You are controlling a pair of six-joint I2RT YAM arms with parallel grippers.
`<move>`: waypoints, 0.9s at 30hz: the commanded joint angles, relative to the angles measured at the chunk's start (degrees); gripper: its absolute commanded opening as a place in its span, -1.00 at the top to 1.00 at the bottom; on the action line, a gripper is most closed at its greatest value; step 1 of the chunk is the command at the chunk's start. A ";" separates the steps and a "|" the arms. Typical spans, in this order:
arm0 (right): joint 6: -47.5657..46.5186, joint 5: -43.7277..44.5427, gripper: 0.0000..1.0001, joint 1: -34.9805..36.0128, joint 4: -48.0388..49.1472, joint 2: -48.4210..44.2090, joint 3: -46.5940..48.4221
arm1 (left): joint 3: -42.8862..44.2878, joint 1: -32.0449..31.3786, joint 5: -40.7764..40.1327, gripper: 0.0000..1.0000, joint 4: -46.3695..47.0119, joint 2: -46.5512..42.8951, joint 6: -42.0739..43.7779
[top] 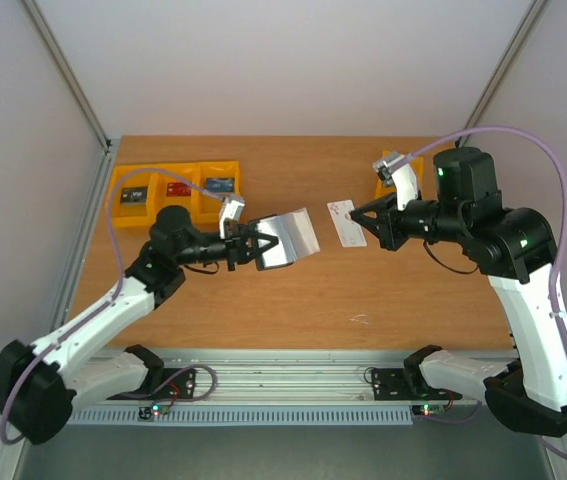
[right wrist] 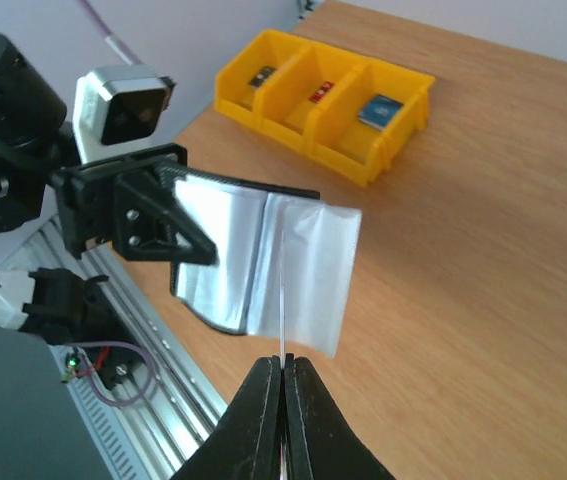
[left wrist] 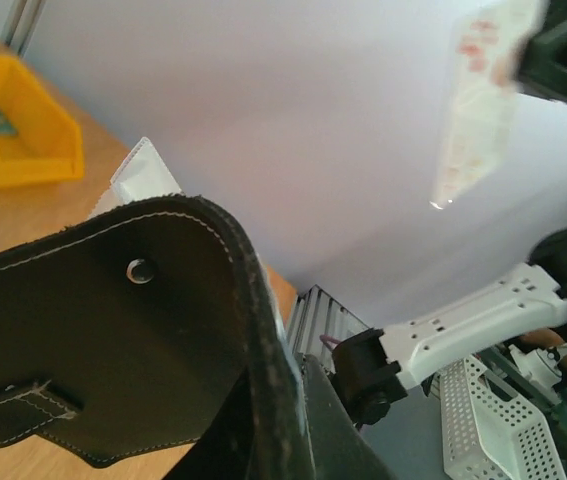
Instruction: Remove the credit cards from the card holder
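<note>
The left tool (top: 246,246) clamps one edge of the card holder (top: 290,238), holding it spread open above the desk (top: 293,300) with its pale inside towards the right arm. The right tool (top: 356,217) pinches the whitish card (top: 344,222), clear of the holder and just to its right, long axis pointing away from the arms. The red card is in the middle compartment of the yellow bin; the right tool is nearer
</note>
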 commanded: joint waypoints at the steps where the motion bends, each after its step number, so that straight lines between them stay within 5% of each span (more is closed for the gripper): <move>1: 1.45 5.69 0.98 -0.27 -2.38 -2.13 -3.60 | 0.61 -1.90 -1.78 0.99 8.02 7.45 -3.21; 9: 2.42 14.15 0.98 -0.42 -7.17 -3.67 -4.50 | 9.59 -11.70 -0.67 0.99 18.89 24.11 -5.53; 15: 3.99 17.09 0.98 -0.53 -9.64 -5.36 -4.61 | 13.75 -12.15 -3.43 1.00 21.68 36.07 -11.97; 23: 5.29 15.10 0.98 -0.53 -9.42 -4.65 -6.34 | 7.44 -9.47 -13.98 0.99 0.91 46.29 0.04; 27: 5.75 13.81 0.97 -0.61 -8.87 -3.62 -6.18 | 5.83 -6.43 -18.47 0.80 -4.57 46.94 0.07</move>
